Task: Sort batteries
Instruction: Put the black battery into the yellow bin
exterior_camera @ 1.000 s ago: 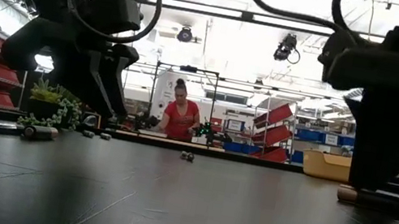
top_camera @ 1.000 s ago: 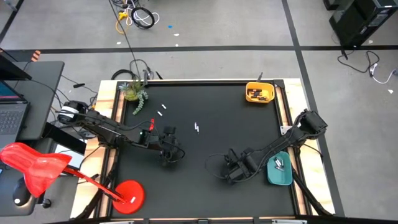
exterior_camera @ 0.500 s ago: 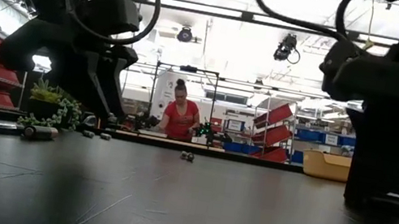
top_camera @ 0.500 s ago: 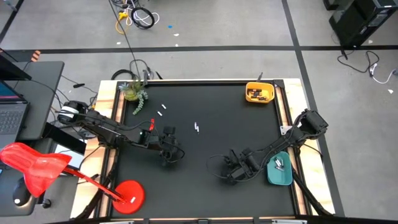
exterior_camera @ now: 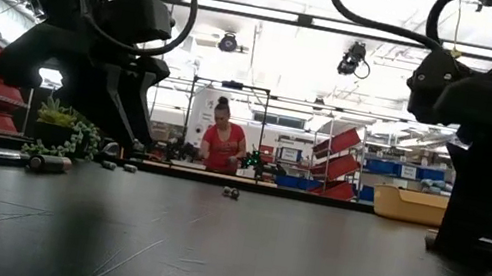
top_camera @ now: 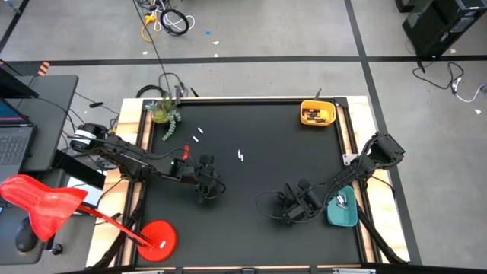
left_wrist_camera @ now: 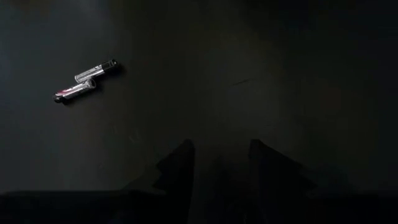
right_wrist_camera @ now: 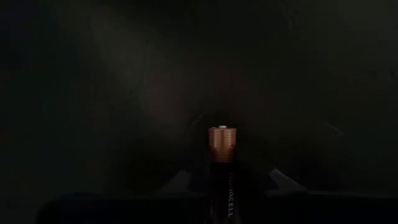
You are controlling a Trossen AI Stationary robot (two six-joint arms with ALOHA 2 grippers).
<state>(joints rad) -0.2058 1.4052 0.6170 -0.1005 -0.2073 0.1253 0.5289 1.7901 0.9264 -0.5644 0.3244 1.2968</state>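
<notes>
A black battery with a copper end (right_wrist_camera: 222,144) lies on the black table, near its front right. My right gripper (top_camera: 289,211) is down over it, a finger on either side, shut on it. My left gripper (top_camera: 207,187) hangs open a little above the table's left half and holds nothing. Two loose batteries (left_wrist_camera: 86,80) lie ahead of it. More batteries lie on the table: two white ones (top_camera: 199,134), a small pair (top_camera: 240,156), a silvery one and a dark one (top_camera: 186,150). My right gripper pinches the battery's two long sides (right_wrist_camera: 222,180) between its two fingers, which come down from above. The copper end sticks out ahead of the fingers. In the low view the battery (exterior_camera: 490,251) lies level on the table under the gripper.
A yellow tray (top_camera: 317,113) holding batteries stands at the far right corner. A teal tray (top_camera: 342,208) with silvery batteries stands near the right edge, close to my right arm. A small plant (top_camera: 164,113) is at the far left corner. A person stands in the room behind the table.
My right gripper has shifted a little toward the table's right edge and come down over the battery. In the low view its fingers now cover the battery's copper end, which showed a second ago.
</notes>
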